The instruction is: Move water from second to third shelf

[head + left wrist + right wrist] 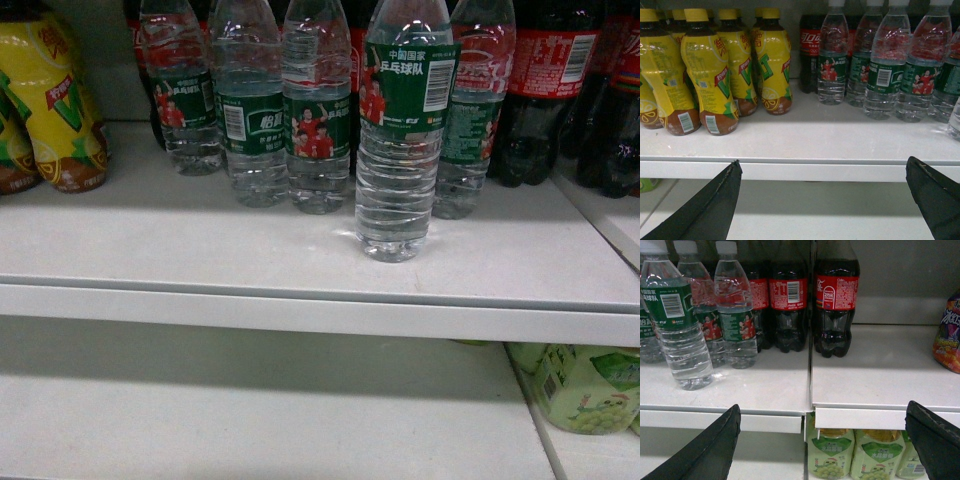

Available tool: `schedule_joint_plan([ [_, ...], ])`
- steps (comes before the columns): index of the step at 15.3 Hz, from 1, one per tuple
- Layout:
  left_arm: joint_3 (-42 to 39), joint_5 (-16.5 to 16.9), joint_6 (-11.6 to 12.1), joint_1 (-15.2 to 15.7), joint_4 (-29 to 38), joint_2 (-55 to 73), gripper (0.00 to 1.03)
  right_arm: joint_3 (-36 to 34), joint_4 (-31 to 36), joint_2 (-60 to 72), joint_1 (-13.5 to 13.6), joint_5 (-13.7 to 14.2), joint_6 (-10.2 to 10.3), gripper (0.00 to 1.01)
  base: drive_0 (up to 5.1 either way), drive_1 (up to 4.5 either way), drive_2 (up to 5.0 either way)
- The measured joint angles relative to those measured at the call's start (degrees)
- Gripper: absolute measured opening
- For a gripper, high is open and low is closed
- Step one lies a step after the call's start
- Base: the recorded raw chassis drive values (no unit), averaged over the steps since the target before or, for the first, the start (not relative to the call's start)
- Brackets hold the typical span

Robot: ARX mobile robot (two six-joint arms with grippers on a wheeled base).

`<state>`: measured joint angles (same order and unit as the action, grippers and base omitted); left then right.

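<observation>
Several water bottles with green labels stand in a row on the upper white shelf (300, 300). One water bottle (405, 130) stands forward of the row, near the shelf's front edge; it also shows as the water bottle (682, 325) at the left of the right wrist view. Neither gripper appears in the head view. My left gripper (822, 170) is open and empty, in front of the shelf edge, below and left of the water row (885, 65). My right gripper (823, 412) is open and empty, in front of the shelf edge to the right of the forward bottle.
Yellow lemon-tea bottles (710, 75) fill the shelf's left side. Dark cola bottles (835, 305) stand behind and right of the water. Green grape-drink bottles (832, 455) sit on the lower shelf (250, 410) at the right. A snack bag (947, 340) lies far right.
</observation>
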<state>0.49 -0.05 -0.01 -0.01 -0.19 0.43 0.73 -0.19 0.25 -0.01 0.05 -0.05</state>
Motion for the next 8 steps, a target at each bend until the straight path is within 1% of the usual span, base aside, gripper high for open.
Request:
schedule_joint_plan([
  [8, 0.0, 0.02, 0.0, 0.0, 0.0, 0.0, 0.98, 0.0, 0.0, 0.0, 0.0, 0.0, 0.0, 0.98, 0.0, 0.0, 0.0],
])
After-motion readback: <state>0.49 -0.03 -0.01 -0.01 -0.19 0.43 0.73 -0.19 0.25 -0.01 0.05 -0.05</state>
